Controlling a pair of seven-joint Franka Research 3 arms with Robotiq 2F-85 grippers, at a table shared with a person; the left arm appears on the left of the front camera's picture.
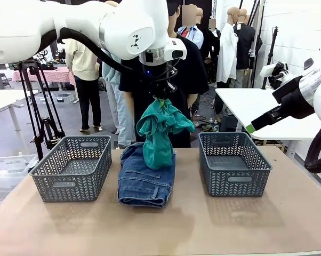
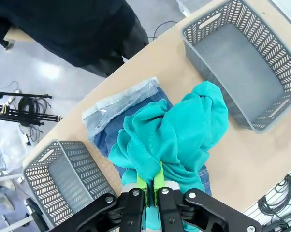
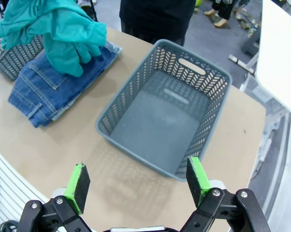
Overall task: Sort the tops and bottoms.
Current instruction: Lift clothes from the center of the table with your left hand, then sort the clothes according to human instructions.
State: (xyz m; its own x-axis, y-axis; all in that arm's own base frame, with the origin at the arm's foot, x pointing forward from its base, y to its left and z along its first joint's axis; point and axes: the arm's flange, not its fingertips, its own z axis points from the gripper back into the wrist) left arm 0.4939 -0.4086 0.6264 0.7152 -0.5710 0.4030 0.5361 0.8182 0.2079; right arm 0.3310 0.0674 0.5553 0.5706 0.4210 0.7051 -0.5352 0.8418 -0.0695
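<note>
The teal-green top [image 1: 158, 130] hangs bunched from my left gripper [image 1: 160, 97], which is shut on its upper folds above the middle of the table. In the left wrist view the gripper [image 2: 150, 186] pinches the teal fabric [image 2: 179, 135] tightly. Its lower end droops onto folded dark blue jeans [image 1: 144, 178] lying between two baskets. A paler denim piece [image 2: 109, 106] peeks out under the jeans. My right gripper [image 3: 138, 179] is open and holds nothing, hovering high off to the right of the right basket [image 3: 165, 111]. The front view shows this gripper [image 1: 251, 128] raised at the right.
An empty grey basket [image 1: 72, 165] sits at the left and another empty one [image 1: 235, 162] at the right. A person in a black shirt [image 1: 190, 69] stands at the far edge behind the clothes. The brown table [image 1: 166, 229] has free room in front.
</note>
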